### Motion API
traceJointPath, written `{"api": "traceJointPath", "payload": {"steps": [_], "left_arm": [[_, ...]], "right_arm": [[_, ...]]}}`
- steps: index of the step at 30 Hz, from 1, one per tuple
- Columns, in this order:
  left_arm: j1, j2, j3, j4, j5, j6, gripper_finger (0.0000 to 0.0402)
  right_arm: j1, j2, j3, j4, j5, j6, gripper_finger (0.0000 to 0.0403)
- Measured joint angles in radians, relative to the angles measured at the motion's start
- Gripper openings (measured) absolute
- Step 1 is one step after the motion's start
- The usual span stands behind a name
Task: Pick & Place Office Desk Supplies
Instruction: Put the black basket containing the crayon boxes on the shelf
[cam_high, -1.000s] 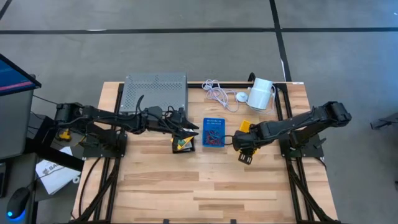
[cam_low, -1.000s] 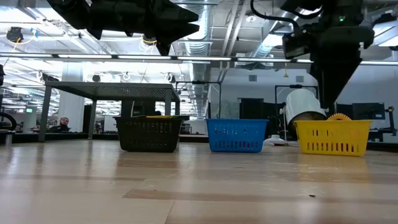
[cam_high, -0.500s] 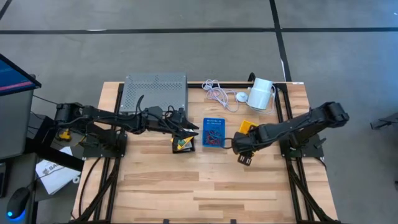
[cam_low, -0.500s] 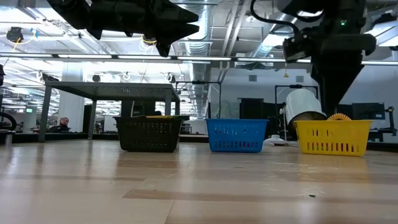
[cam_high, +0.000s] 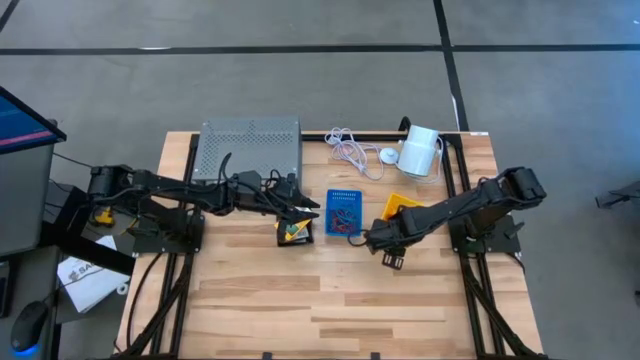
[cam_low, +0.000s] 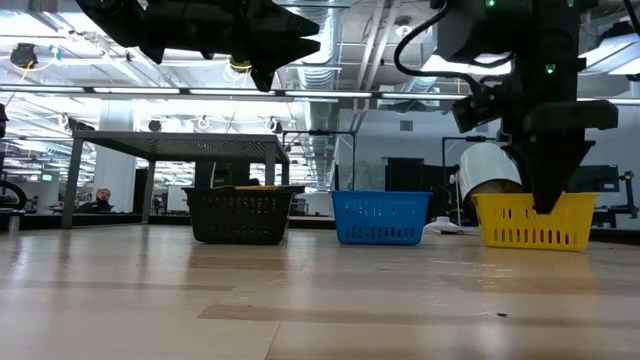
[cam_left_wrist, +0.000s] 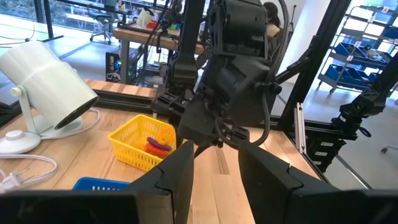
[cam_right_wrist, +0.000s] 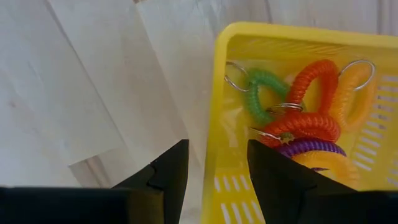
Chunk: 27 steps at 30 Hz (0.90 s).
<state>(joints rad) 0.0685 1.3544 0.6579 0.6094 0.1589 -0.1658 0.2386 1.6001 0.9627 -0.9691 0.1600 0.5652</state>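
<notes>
The right hand (cam_high: 388, 250) hung empty, fingers parted, just beside the yellow bin (cam_high: 398, 207). In that bin lay coiled loops (cam_right_wrist: 298, 121), which looked light, springy and snag-prone, best pinched across one coil. The left hand (cam_high: 300, 212), empty and partly parted, hovered farther off.

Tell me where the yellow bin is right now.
The yellow bin sits on the right part of the table in the high view, right of the blue bin, near the white cylinder device, with the right gripper beside it.
</notes>
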Motion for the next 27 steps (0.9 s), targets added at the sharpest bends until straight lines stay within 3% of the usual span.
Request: {"api": "traceJointPath", "payload": {"steps": [11, 16, 18, 21, 24, 27], "left_arm": [[0.000, -0.002, 0.000, -0.002, 0.004, 0.000, 0.0122], [0.000, -0.060, 0.002, -0.070, 0.012, 0.004, 0.0122], [-0.008, -0.091, 0.003, -0.168, 0.025, 0.049, 0.0122], [-0.041, -0.118, 0.032, -0.443, 0.000, 0.128, 0.0122], [-0.102, -0.117, 0.090, -0.718, -0.094, 0.140, 0.0122], [-0.169, -0.100, 0.140, -0.876, -0.189, 0.130, 0.0122]], "right_arm": [[-0.014, -0.082, 0.034, 0.009, -0.041, -0.037, 0.0142], [-0.014, -0.085, 0.087, 0.037, -0.058, -0.081, 0.0150], [-0.016, -0.084, 0.106, 0.052, -0.057, -0.100, 0.0154], [-0.037, -0.084, 0.144, 0.033, -0.057, -0.131, 0.0155], [-0.067, -0.085, 0.179, 0.032, -0.044, -0.173, 0.0152], [-0.097, -0.085, 0.205, 0.034, 0.006, -0.204, 0.0146]]}}
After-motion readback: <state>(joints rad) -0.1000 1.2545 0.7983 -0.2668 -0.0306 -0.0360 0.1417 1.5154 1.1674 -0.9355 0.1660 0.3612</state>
